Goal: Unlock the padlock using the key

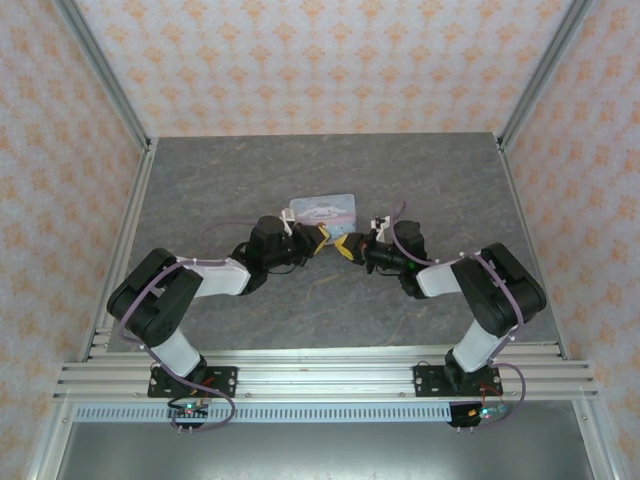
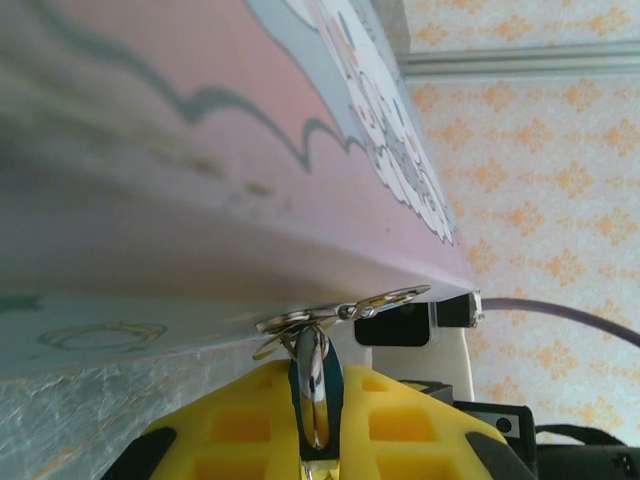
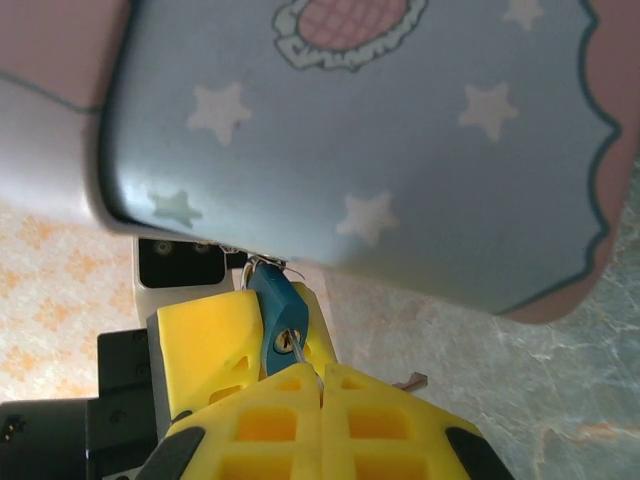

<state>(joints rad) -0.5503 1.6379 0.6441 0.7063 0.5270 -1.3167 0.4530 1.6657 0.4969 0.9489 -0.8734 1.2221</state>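
Aluminium rails [image 1: 320, 378], grey marbled tabletop [image 1: 320, 180], teal padlock [image 3: 278, 318], key [image 3: 303, 360], orange-patterned walls [image 1: 320, 60]

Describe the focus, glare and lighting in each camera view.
Top external: even, diffuse light with only soft shadows on the table. Left wrist: the tin is too close, its print blurred, while the shackle shows a bright glint. Right wrist: the padlock is sharp, the tin's stars slightly soft.

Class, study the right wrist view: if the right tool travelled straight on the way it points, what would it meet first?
The padlock, just ahead of the right tool; its key reaches the keyhole. The blue tin seems to lie beyond, though depth is unclear.
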